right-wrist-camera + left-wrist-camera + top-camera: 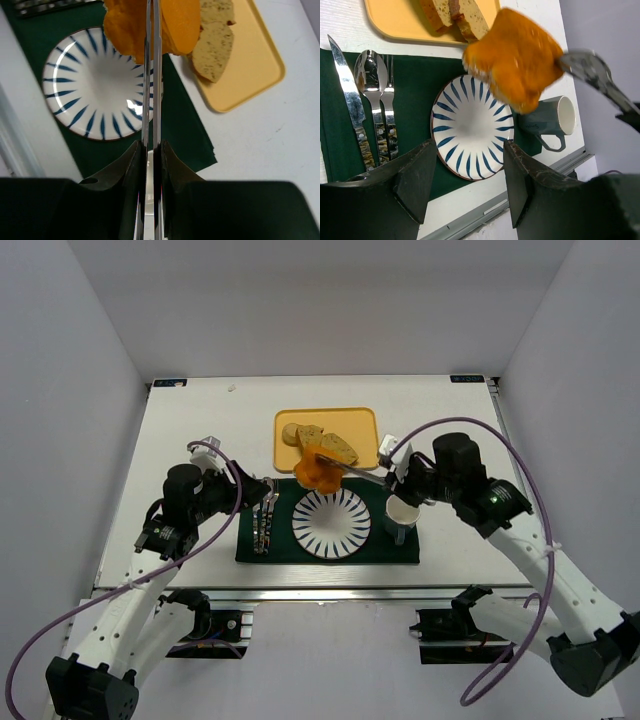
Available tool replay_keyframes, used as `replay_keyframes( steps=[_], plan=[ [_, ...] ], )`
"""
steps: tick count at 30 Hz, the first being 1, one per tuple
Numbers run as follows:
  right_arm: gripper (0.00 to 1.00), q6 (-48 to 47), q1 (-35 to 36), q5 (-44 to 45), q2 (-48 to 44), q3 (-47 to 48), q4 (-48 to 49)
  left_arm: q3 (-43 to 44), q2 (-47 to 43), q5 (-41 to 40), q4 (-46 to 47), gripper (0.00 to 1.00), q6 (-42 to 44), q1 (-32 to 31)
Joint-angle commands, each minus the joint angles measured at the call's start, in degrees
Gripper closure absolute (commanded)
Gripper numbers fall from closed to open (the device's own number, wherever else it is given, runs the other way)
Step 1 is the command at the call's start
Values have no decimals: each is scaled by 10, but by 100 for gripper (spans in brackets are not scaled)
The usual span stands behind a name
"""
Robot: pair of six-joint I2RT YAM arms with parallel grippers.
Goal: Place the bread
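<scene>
The bread (320,472) is a thick orange puck pinched in metal tongs (362,473). It hangs in the air over the mat's far edge, between the yellow tray and the striped plate (331,523). My right gripper (400,478) is shut on the tongs' handles (150,100). The bread shows at the tong tips in the right wrist view (176,25) and above the plate (470,130) in the left wrist view (515,57). My left gripper (258,496) is open and empty over the cutlery, its fingers (420,170) wide apart.
A yellow tray (358,425) at the back holds tan speckled bread slices (322,440). A green mat (400,548) carries the plate, a knife (350,100), spoon (370,75) and fork (388,112) on the left, and a grey mug (402,512) on the right.
</scene>
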Motion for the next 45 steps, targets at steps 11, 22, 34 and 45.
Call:
replay_keyframes(
  steps=[11, 22, 34, 45],
  plan=[
    [100, -35, 47, -1, -51, -53, -35, 17, -9, -9, -10, 35, 10, -1],
    [84, -66, 71, -33, -56, -71, -100, 14, -15, -12, -9, 35, 8, -1],
    [54, -60, 73, -52, -79, -71, -109, 11, -9, -10, -2, 34, 11, -2],
    [60, 20, 73, -30, -108, -47, -24, 11, 13, 9, 21, 34, 12, -1]
  ],
)
